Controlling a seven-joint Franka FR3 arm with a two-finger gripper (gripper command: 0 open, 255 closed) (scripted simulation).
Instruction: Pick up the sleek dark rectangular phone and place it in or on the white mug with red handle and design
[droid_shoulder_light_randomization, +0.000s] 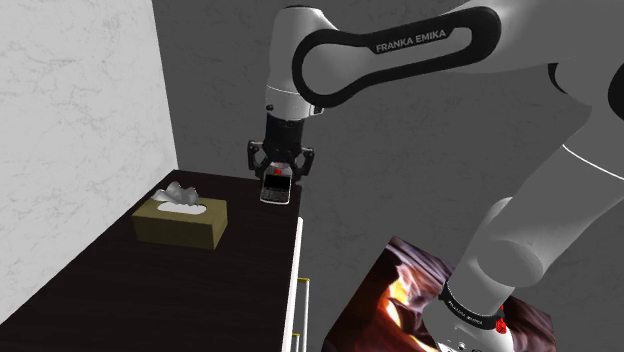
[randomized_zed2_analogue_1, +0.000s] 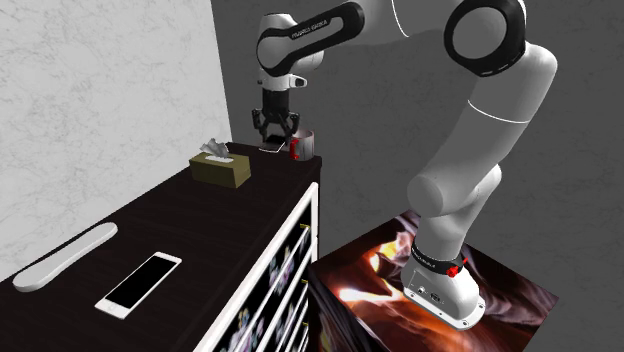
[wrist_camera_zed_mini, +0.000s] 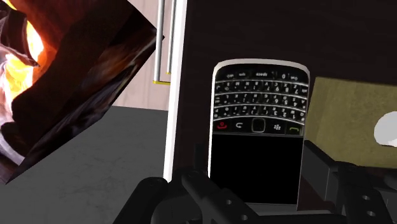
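Black gripper clasps the phone: its two fingers press against both long sides at the screen end, and the keypad end points away from the hand. The phone is dark with a silver rim. It is near the back corner of the dark cabinet top, close to the white front edge. Whether it rests on the top or is raised a little, I cannot tell. The mug, whitish with a red handle, stands just beside the gripper, on the second exterior view's right. A tan tissue box sits near, toward the shoulder view's left. Well apart, at the other end, lie a white-framed second phone and a long white bar.
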